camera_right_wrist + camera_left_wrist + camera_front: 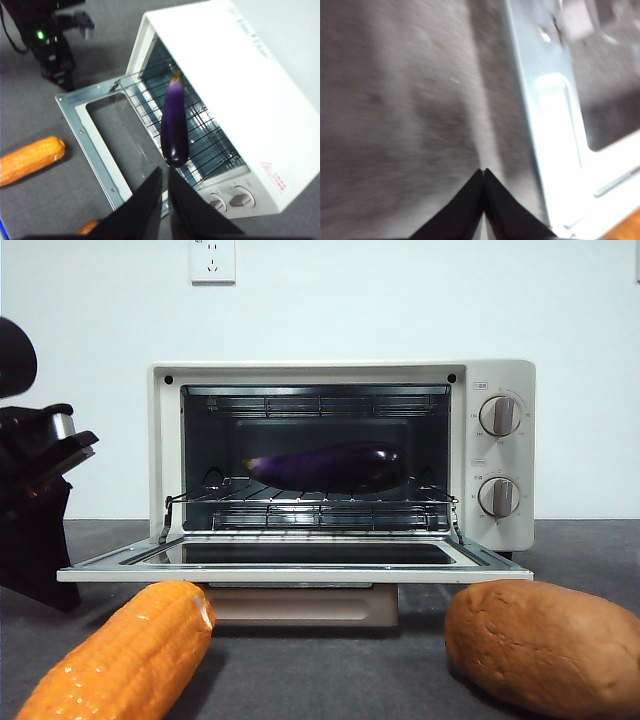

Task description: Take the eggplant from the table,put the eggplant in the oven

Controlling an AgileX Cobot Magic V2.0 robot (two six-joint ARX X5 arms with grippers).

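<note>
Front view puts the orange corn cob (120,655) nearest, lying at the near left of the flat dark grey speckled table (330,670), with the brown potato-like lump (545,640) at the near right. Between and behind them the cream-white toaster oven (500,375) stands with its dark glass door (300,555) folded down flat toward me, two round knobs (499,416) stacked on its right panel. Inside, the glossy dark purple, elongated eggplant (325,465) lies lengthwise on the wire rack (310,508), its small stem tip pointing left; no pincer touches it.

At the far left edge my left arm shows as a dark mass beside the open door. Its wrist camera, blurred, shows my left gripper (483,172) with the two black jaws pressed together on nothing, over bare table just beside the door's metal frame (545,100).

My right gripper (164,172) hangs high above the oven's knob end, looking down on the rack and eggplant (174,122); its jaws are nearly together, a thin slit between them, holding nothing.

On the white wall beyond, a socket plate (212,260) sits above the oven.
</note>
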